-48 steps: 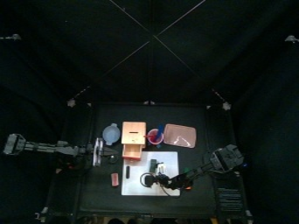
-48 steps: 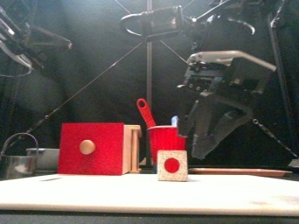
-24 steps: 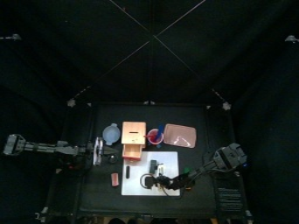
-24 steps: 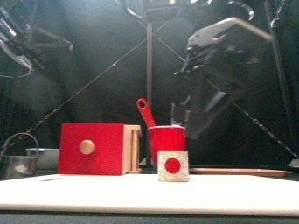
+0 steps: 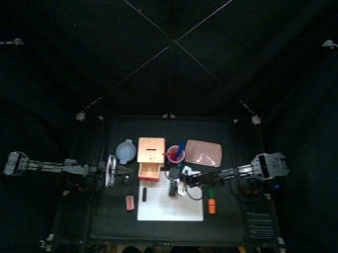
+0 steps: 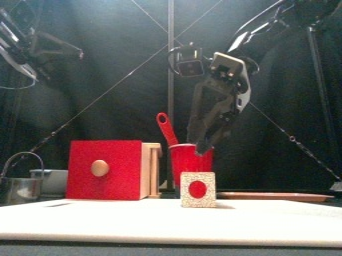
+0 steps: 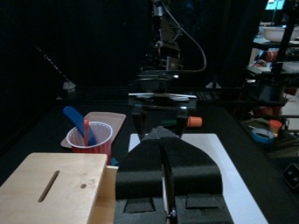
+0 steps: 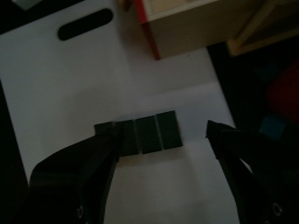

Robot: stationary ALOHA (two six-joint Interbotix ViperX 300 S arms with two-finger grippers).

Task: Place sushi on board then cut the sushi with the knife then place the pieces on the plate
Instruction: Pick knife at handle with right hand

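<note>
The dark green sushi roll (image 8: pixel 140 134) lies on the white cutting board (image 8: pixel 140 79). In the front view its end face (image 6: pixel 198 188) is white with a red dot. My right gripper (image 6: pixel 207 118) hangs high over the board's back part, near the red cup (image 6: pixel 190 160). It stands open and holds nothing. Seen from its own wrist, the roll shows far below between the fingers (image 8: pixel 100 157). A red knife (image 6: pixel 166 128) and a blue knife (image 7: pixel 75 121) stand in the cup. The pink plate (image 5: pixel 204 152) is at the back right. My left gripper (image 7: pixel 163 153) rests shut at the left.
A wooden box with a red front (image 6: pixel 107 170) stands left of the cup, and a blue-grey bowl (image 5: pixel 126 151) is to the left of the box. A small orange toy (image 5: pixel 211 205) lies right of the board. A small red thing (image 5: pixel 129 202) lies to the board's left.
My right gripper has risen from beside the sushi roll and swung back toward the red cup. The roll stays on the board. The left arm has not moved.
</note>
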